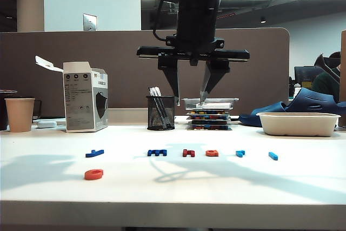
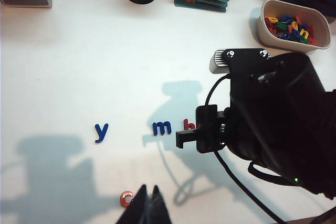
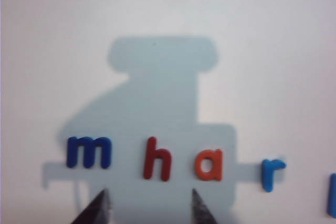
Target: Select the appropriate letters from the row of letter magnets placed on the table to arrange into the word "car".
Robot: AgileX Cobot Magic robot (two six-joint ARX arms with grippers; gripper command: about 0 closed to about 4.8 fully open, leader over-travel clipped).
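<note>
right fingers [image 1: 190, 101] splayed (above table [image 1: 303, 177])

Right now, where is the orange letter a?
In the exterior view, the orange letter a lies in the row right of centre, between the dark red h and light-blue r.

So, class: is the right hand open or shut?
Open. The right hand hangs high above the letter row with its two fingers clearly spread apart.

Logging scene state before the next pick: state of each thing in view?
right gripper: open, raised above the row
left gripper: shut, empty
orange c: flat, pulled forward out of the row
orange a: flat, in the row
light-blue r: flat, in the row
white tray: holds spare letters
</note>
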